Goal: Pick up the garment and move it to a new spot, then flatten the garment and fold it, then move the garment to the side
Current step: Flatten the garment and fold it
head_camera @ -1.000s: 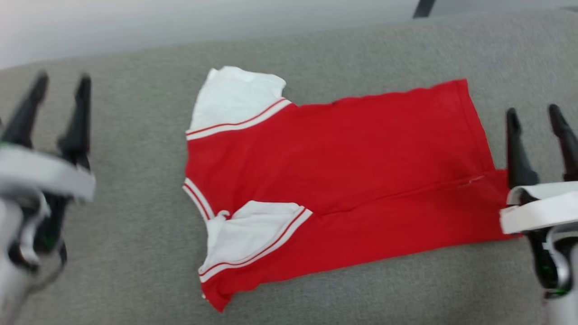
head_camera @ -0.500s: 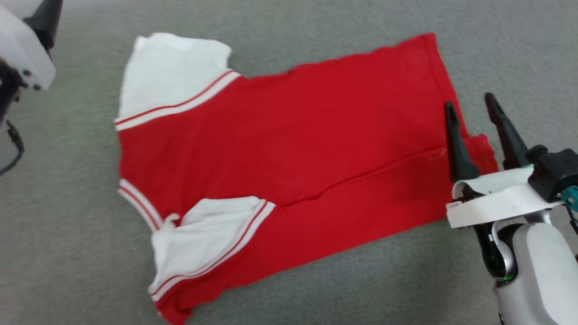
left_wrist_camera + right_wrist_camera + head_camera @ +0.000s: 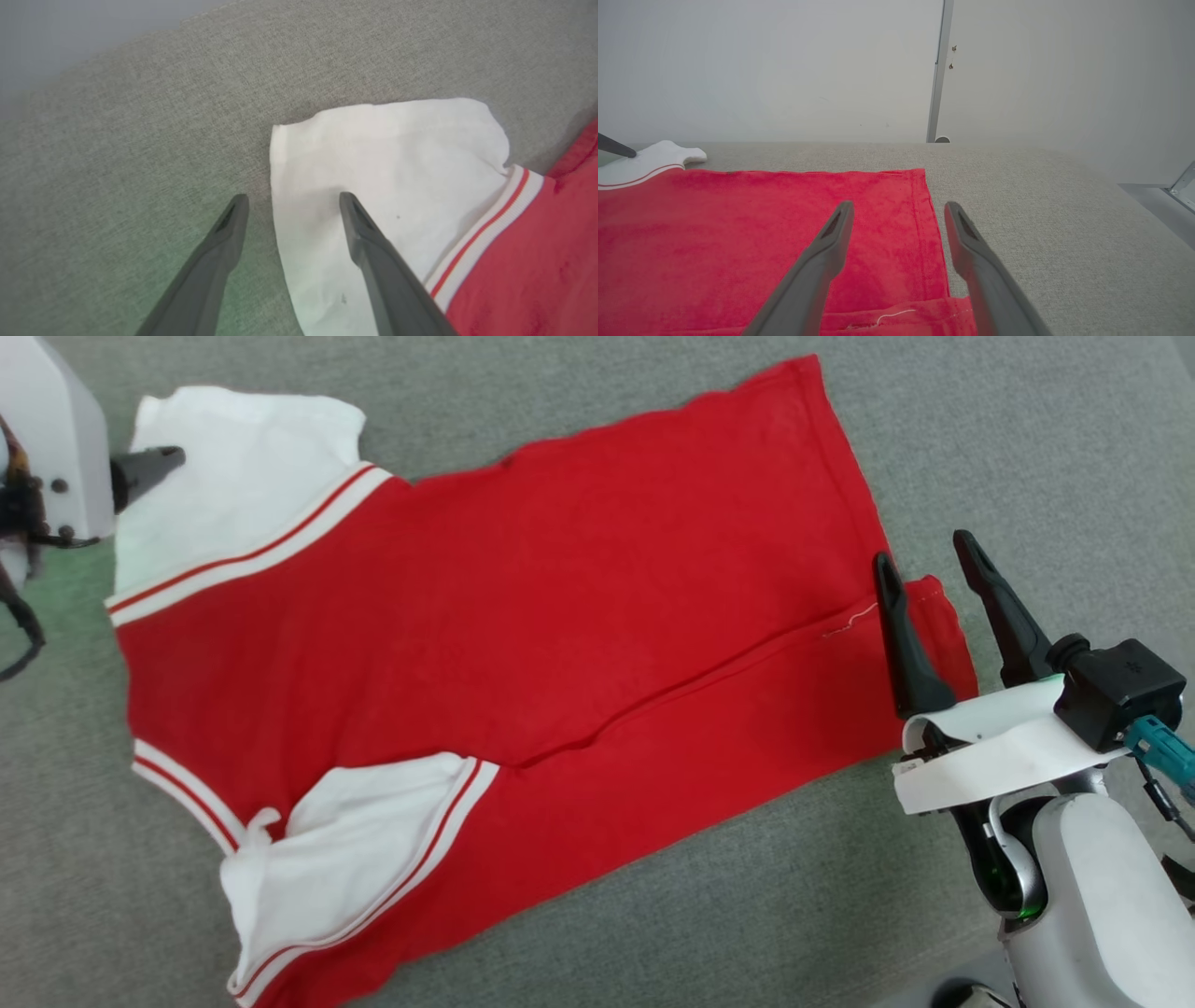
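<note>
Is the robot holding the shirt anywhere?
Nothing is held. The left gripper is open over the shirt sleeve; the right gripper is open at its hem.

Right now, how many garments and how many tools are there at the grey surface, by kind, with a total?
shirt: 1
tools: 2 (left tool, right tool), both open
total: 3

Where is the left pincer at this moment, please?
The left pincer is at the head view's upper left, open and straddling the outer edge of the garment's far white sleeve on the grey surface.
</note>
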